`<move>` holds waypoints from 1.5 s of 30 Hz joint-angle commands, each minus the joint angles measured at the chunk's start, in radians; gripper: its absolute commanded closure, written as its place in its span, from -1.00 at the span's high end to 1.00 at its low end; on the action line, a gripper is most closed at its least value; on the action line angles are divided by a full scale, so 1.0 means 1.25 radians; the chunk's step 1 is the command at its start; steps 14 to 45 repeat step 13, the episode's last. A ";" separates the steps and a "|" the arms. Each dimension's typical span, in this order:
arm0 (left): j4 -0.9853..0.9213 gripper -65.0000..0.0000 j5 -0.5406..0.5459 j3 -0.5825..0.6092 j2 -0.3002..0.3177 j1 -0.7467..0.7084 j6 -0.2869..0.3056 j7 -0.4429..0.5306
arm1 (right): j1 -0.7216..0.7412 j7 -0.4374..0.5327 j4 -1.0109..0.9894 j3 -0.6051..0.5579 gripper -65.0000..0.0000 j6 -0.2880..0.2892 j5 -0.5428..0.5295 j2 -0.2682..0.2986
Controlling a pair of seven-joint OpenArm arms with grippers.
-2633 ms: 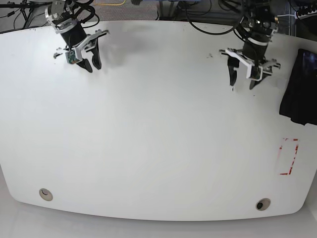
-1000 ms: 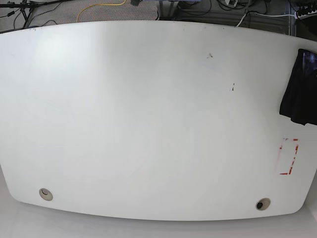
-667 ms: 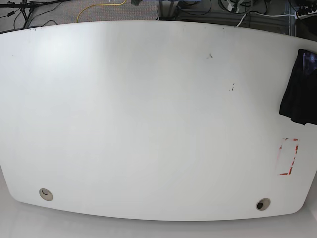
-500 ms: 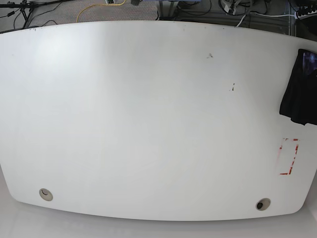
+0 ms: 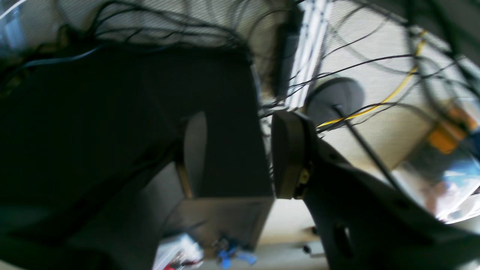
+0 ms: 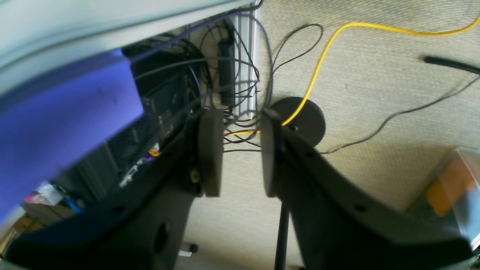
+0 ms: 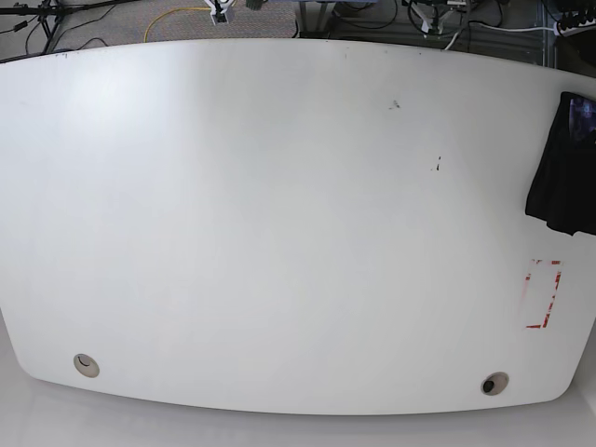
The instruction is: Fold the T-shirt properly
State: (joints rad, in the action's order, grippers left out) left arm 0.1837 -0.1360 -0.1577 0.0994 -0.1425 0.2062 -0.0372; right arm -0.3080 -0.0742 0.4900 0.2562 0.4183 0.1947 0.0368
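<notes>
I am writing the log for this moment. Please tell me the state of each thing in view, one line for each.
T-shirt: folded flat at the table's right edge in the base view, not held.
Left gripper: open, holds nothing, away from the table.
Right gripper: open, holds nothing, over the floor.
Table: white top, red marking near its right edge.

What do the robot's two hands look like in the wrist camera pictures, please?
Both are dark, almost black. The left hand has two broad curved fingers ending in flat rectangular pads, with small brass-coloured fittings at the pad edges. The right hand has the same build: thick matte fingers with round holes lower down. No markings or cables on them show.
</notes>
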 commanded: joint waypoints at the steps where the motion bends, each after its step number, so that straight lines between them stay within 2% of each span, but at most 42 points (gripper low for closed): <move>1: -0.003 -0.22 -0.002 -0.001 0.007 -0.003 0.000 -0.010 | 0.003 0.004 -0.010 0.002 -0.49 0.006 -0.001 0.004; 45: -0.004 -0.22 -0.002 -0.001 0.006 -0.003 0.000 -0.009 | 0.008 0.005 -0.010 0.002 -0.49 0.006 -0.001 0.004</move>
